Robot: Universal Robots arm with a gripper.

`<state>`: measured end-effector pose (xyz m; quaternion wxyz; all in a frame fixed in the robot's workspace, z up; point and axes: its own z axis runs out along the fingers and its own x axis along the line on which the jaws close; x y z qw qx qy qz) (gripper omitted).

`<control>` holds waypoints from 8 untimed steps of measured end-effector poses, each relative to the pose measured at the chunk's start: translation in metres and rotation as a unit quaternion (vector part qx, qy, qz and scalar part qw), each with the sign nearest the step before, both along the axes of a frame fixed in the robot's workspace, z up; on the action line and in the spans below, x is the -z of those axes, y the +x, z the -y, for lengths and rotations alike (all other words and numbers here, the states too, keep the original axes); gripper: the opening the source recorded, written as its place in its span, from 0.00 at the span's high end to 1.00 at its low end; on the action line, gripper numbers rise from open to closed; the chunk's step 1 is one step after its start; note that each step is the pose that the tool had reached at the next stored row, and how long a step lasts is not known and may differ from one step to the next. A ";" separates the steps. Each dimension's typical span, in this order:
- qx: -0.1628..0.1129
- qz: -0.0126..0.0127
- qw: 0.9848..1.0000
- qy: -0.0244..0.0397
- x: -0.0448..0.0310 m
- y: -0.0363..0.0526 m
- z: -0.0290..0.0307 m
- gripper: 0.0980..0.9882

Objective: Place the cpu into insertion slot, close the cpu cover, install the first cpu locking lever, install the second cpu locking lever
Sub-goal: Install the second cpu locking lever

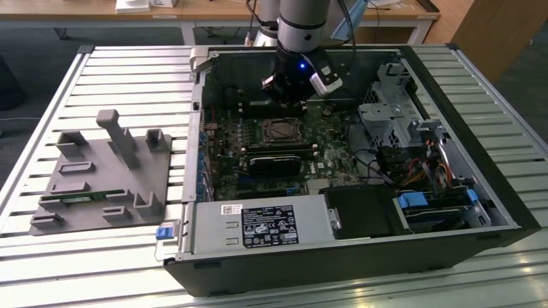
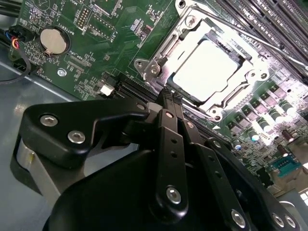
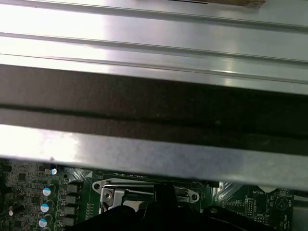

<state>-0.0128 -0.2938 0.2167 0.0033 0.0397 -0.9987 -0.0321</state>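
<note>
The arm (image 1: 301, 19) is a pale grey tube with a black band, and a blue light (image 1: 301, 65) glows on its black wrist. The gripper (image 2: 172, 100) is made of matte black link bars studded with silver screws (image 2: 173, 194), with what may be a silvery bracket (image 2: 30, 161) beside them.

Bright, ribbed table slats (image 3: 154, 38) first, then the computer case's dark wall (image 3: 154, 103) and its shiny metal edge (image 3: 144, 154). Past that edge sits the green motherboard (image 3: 83, 208), a row of blue-topped capacitors (image 3: 44, 208) along it. And there's the gripper (image 3: 162, 191), a black mass right in front of the insertion slot (image 3: 110, 188), whose silver rim peeks out on both sides.
</note>
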 end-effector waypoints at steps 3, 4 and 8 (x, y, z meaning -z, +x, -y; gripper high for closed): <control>0.000 0.000 1.000 0.000 0.0000 0.0000 0.0006 0.99; 0.000 0.000 1.000 0.000 0.0000 0.0000 0.0009 0.99; 0.000 0.000 1.000 0.000 0.0000 0.0000 0.0019 0.99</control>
